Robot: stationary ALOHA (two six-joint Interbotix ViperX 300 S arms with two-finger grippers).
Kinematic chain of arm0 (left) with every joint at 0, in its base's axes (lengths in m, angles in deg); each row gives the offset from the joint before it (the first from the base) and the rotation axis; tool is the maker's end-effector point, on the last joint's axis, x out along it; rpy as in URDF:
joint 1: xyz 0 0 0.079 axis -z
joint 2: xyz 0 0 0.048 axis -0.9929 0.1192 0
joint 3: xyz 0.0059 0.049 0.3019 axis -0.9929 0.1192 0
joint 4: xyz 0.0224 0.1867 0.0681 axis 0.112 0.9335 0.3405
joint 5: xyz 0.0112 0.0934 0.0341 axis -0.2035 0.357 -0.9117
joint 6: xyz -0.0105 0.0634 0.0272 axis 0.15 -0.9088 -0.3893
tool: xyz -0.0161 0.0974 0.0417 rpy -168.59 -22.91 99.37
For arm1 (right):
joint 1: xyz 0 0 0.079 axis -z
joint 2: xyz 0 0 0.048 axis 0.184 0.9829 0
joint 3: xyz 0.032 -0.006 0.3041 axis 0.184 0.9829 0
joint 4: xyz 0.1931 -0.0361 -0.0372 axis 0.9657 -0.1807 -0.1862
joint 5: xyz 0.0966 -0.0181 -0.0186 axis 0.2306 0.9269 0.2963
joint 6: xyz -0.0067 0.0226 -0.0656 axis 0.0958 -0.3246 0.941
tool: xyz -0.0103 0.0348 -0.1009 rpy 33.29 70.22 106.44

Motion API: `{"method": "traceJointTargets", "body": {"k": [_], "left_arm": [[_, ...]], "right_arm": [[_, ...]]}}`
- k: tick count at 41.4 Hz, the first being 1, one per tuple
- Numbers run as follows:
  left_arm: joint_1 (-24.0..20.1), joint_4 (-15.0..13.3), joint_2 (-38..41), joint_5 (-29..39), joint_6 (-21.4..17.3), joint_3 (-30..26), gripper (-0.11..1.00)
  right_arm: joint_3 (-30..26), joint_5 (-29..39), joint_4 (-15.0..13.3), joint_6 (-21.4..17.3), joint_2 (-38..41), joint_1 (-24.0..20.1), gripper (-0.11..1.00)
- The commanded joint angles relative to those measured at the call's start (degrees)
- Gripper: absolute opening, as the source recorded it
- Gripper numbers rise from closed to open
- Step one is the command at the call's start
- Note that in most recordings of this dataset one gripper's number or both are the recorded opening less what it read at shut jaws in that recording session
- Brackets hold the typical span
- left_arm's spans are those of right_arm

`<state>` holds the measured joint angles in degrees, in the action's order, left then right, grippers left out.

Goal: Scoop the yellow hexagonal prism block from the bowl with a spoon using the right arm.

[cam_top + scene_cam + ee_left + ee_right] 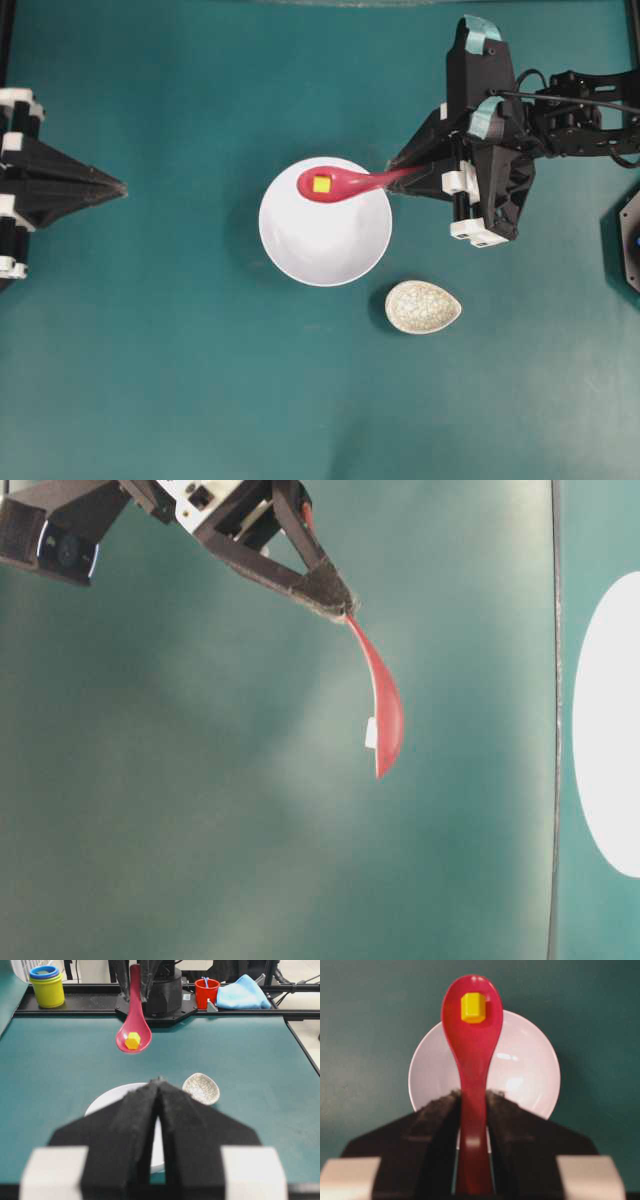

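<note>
teal surface [150, 350] carries the white bowl [325, 235] and a speckled dish [422, 306]. right fingers [472, 1110] are clamped on the spoon [345, 183] handle; yellow block [321, 184] sits in the scoop, raised clear of the bowl as seen at table level. left fingers [159, 1091] are pressed together.

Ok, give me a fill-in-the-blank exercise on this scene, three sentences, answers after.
1. The tiny yellow hexagonal block lies in the scoop of the glossy magenta ____.
2. The right claw is shut on the spoon's ____.
3. The small speckled beige dish sits beside the large round white ____.

Missing words: spoon; handle; bowl.
</note>
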<state>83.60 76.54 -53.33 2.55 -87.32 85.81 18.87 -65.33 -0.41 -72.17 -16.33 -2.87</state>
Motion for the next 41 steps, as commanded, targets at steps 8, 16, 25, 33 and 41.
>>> {"method": "traceJointTargets", "body": {"k": [8,16,25,33,41], "left_arm": [[0.1,0.1,0.4,-0.4,-0.1,-1.6,0.00],[0.1,0.2,0.4,-0.4,-0.1,-1.6,0.00],[0.1,0.2,0.4,-0.5,0.0,-1.6,0.00],[0.0,0.1,0.4,-0.5,0.1,-1.5,0.00],[0.0,0.2,0.4,-0.6,0.1,-1.6,0.00]], "right_arm": [[-0.4,-0.4,-0.1,-0.1,-1.6,-0.1,0.24],[-0.4,-0.5,-0.2,-0.1,-1.6,-0.1,0.24],[-0.4,-0.5,-0.3,0.0,-1.6,0.0,0.24],[-0.4,-0.6,-0.5,0.1,-1.6,0.0,0.24],[-0.4,-0.6,-1.0,0.1,-1.6,-0.1,0.24]]}}
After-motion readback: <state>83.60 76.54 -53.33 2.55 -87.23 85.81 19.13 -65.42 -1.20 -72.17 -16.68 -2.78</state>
